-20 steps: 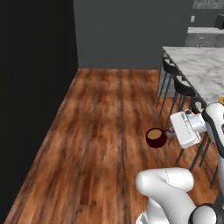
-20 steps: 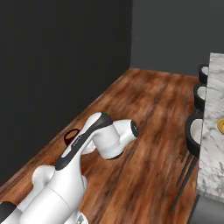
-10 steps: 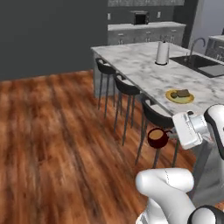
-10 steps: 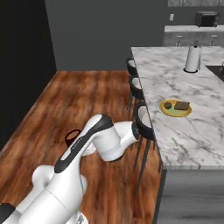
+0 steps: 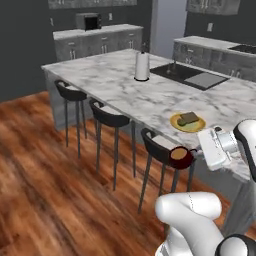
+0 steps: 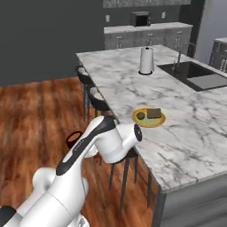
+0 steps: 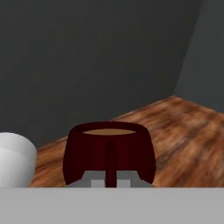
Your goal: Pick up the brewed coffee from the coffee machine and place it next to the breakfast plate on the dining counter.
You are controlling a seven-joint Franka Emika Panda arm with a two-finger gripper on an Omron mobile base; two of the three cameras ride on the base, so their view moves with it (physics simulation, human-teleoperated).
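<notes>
My gripper [image 5: 194,153] is shut on the brewed coffee [image 5: 180,157], a dark red mug with brown liquid, held level in the air over the wooden floor beside the nearest bar stool. In the hand view the mug [image 7: 109,151] sits close, its handle facing me. From the right base view the mug [image 6: 73,139] peeks out behind my arm. The breakfast plate [image 5: 188,122], yellow with toast and a small greenish piece [image 6: 140,115], lies on the dining counter [image 5: 125,80] just beyond the mug, near the counter's edge. The coffee machine is out of view.
Three dark bar stools [image 5: 110,118] line the counter's near side. A white paper towel roll [image 5: 142,66] and a black sink [image 5: 187,75] sit farther along the marble top. Grey cabinets with a microwave [image 5: 87,21] stand at the back.
The base has turned and driven, so both base views swung from the dark wall and floor to the dining counter, now nearer. The mug stays in the gripper.
</notes>
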